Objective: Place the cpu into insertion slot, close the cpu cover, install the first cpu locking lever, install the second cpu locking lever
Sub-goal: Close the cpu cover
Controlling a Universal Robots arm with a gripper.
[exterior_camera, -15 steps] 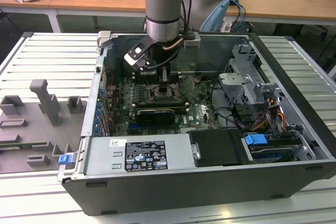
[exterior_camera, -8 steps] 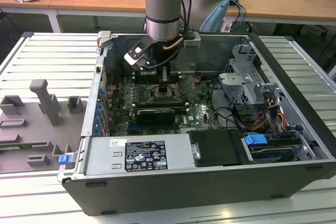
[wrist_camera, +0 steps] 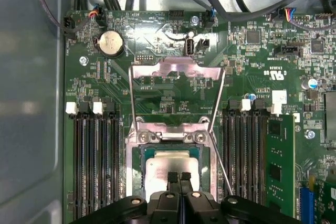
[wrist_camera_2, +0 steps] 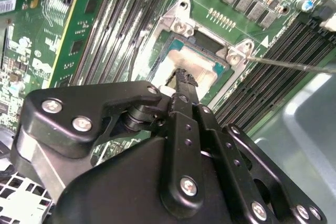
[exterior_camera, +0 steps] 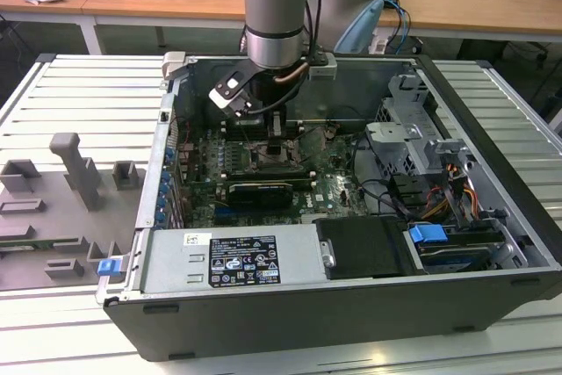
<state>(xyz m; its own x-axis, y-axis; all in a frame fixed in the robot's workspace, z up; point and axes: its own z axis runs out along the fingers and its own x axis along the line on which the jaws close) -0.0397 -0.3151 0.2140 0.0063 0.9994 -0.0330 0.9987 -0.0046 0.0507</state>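
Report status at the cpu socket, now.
Gripper shut, poised over cpu, which lies flat in insertion slot. The cpu cover open, tilted up. One locking lever unlatched alongside.

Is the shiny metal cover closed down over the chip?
No, the cover stands flipped up and open, and the chip lies uncovered.

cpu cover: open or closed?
Open: in the first wrist view the cpu cover is swung back off the insertion slot, cpu exposed.

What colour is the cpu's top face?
Pale silver-grey, plain metal with no pattern. The cpu shows best in the first wrist view.
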